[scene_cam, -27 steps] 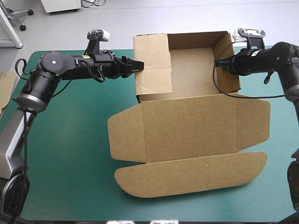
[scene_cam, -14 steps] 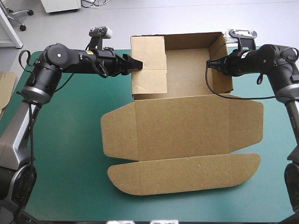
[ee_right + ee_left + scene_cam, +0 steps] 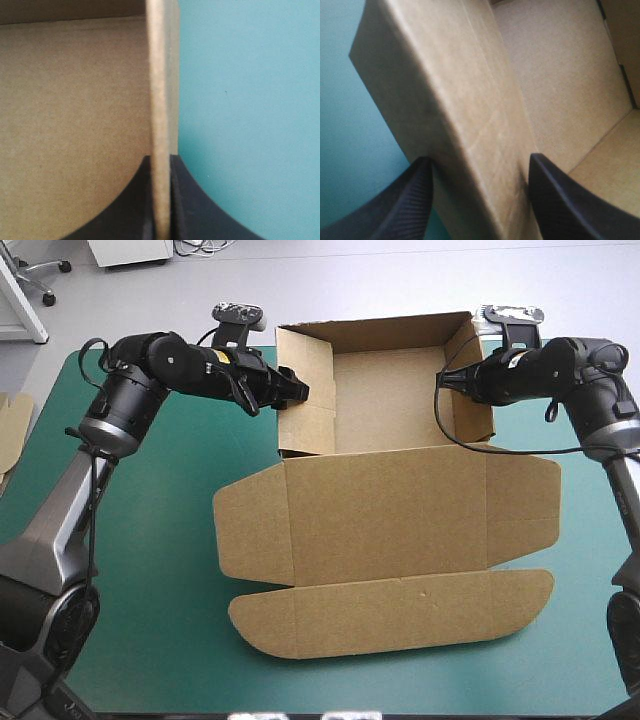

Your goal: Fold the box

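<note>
The brown box point(image 3: 390, 510) lies as an open tray near the table's far edge, its lid and front flap flat toward the near side. My left gripper point(image 3: 298, 390) is at the tray's left wall point(image 3: 303, 365). In the left wrist view that gripper point(image 3: 480, 159) is open, its fingers astride the left wall point(image 3: 450, 100) and its flap. My right gripper point(image 3: 447, 380) is at the tray's right wall point(image 3: 472, 380). In the right wrist view it point(image 3: 160, 157) is shut on that upright wall point(image 3: 161, 75).
The teal-green cover point(image 3: 150, 570) shows bare to the left of and in front of the box. An edge of more brown board point(image 3: 12, 425) lies at the table's left edge. The tray's back wall stands close to the far table edge.
The wide left flap that covered the tray's left part earlier has folded partly down and still slants into the tray. My left gripper moved down with it. The whole box slid slightly left.
</note>
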{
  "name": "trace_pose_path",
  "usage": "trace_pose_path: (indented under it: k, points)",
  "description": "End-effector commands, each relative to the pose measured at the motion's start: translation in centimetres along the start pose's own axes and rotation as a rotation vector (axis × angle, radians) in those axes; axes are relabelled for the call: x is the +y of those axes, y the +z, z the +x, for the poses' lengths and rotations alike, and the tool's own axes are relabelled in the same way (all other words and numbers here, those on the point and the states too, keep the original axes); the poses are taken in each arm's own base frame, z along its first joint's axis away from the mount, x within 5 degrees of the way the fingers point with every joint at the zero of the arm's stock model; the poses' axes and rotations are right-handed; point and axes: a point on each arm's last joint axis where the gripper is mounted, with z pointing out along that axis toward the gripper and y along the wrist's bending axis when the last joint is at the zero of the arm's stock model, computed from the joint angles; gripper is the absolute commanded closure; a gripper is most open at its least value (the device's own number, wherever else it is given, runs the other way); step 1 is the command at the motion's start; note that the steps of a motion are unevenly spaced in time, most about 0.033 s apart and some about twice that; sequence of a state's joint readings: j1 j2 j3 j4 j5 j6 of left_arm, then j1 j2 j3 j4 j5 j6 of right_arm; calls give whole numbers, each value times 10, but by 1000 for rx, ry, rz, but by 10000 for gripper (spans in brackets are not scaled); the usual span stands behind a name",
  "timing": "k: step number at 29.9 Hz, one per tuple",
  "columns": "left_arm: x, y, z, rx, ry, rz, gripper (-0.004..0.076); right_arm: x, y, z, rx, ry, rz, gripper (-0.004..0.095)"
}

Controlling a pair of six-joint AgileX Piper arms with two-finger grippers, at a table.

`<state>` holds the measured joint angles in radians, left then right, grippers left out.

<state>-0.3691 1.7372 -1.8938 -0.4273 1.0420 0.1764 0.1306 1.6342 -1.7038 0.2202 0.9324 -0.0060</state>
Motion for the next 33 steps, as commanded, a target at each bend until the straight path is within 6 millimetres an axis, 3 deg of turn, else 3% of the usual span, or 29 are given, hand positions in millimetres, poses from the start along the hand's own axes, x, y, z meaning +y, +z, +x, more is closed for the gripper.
trace_pose_path:
  k: [1, 10, 16, 21, 30, 33]
  points:
    - [-17, -20, -15, -80, 27, -29, 337, 10, -28, -13, -126, 36, -33, 920]
    - [-28, -2, -20, 19, 137, -220, 345, 9, -26, -10, -94, 37, -17, 920]
    - [-24, 22, -19, 113, 166, -279, 345, 16, -24, -6, -66, -9, 26, 920]
    - [-19, 28, -18, 151, 159, -321, 358, 16, -24, -6, -75, 3, 40, 920]
    - [-13, 31, -18, 152, 155, -380, 559, 15, -7, -2, -9, 41, 31, 920]
    - [-10, 34, -19, 142, 150, -398, 690, 15, -7, -2, -11, 39, 32, 920]
